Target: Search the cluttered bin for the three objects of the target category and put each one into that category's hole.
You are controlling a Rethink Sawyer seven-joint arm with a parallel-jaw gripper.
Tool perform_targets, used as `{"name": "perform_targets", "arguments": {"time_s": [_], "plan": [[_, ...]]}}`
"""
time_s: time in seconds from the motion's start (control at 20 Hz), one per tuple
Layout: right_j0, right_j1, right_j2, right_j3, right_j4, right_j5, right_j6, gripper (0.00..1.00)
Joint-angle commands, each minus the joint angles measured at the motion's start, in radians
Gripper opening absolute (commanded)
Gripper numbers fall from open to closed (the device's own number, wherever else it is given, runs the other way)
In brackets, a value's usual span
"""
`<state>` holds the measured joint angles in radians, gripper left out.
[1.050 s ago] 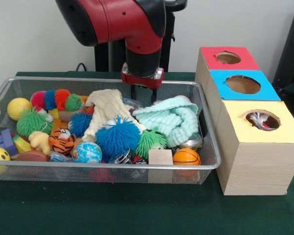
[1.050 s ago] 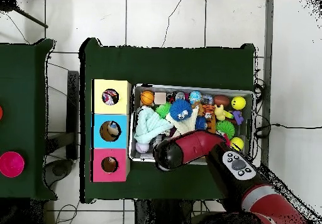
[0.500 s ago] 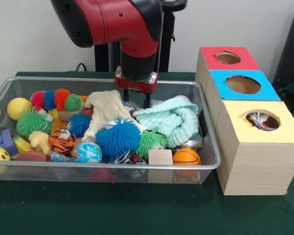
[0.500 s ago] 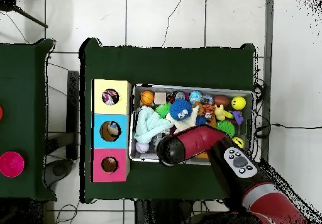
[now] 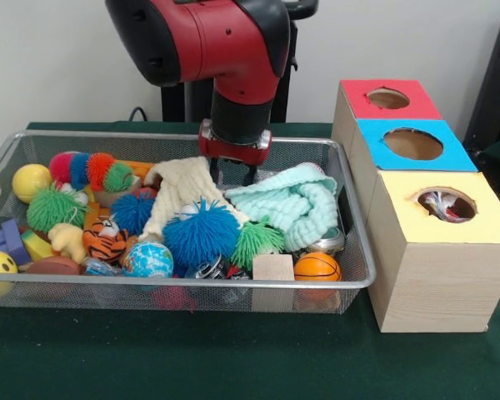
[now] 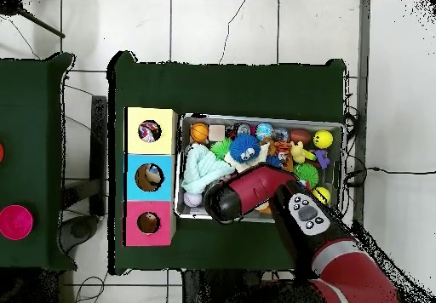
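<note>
My gripper (image 5: 234, 176) hangs at the back of the wire basket (image 5: 354, 237), its two dark fingers apart and open, tips at the top of a cream knitted cloth (image 5: 179, 190). A mint knitted cloth (image 5: 293, 204) lies just right of it. In front sit a blue spiky ball (image 5: 202, 235) and a green spiky ball (image 5: 256, 240). Three boxes with holes stand to the right: red (image 5: 389, 100), blue (image 5: 412, 144) and yellow (image 5: 446, 204), the yellow one with something inside. In the overhead view the red arm (image 6: 243, 196) hides the gripper.
The basket also holds a wooden block (image 5: 272, 267), a small basketball (image 5: 317, 267), a globe ball (image 5: 147, 260), a tiger toy (image 5: 106, 240), a yellow ball (image 5: 31, 183) and a coloured caterpillar toy (image 5: 92, 169). Overhead, the boxes (image 6: 150, 177) stand left of the basket (image 6: 260, 117).
The gripper has sunk lower toward the cream cloth, first shifting left and then back right. The caterpillar toy has shifted slightly.
</note>
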<state>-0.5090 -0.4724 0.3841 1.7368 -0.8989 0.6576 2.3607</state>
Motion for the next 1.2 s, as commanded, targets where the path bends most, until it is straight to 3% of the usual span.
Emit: {"name": "perform_targets", "arguments": {"time_s": [0.05, 0.1, 0.85, 1.2], "plan": [[0.021, 0.109, -0.045, -0.209, -0.136, -0.114, -0.035, 1.00], [0.023, 0.109, -0.050, -0.207, -0.122, -0.120, -0.034, 0.00], [0.070, 0.060, -0.101, -0.174, -0.066, -0.159, 0.074, 0.00], [0.068, -0.018, -0.084, -0.102, 0.024, -0.115, 0.072, 0.00]]}}
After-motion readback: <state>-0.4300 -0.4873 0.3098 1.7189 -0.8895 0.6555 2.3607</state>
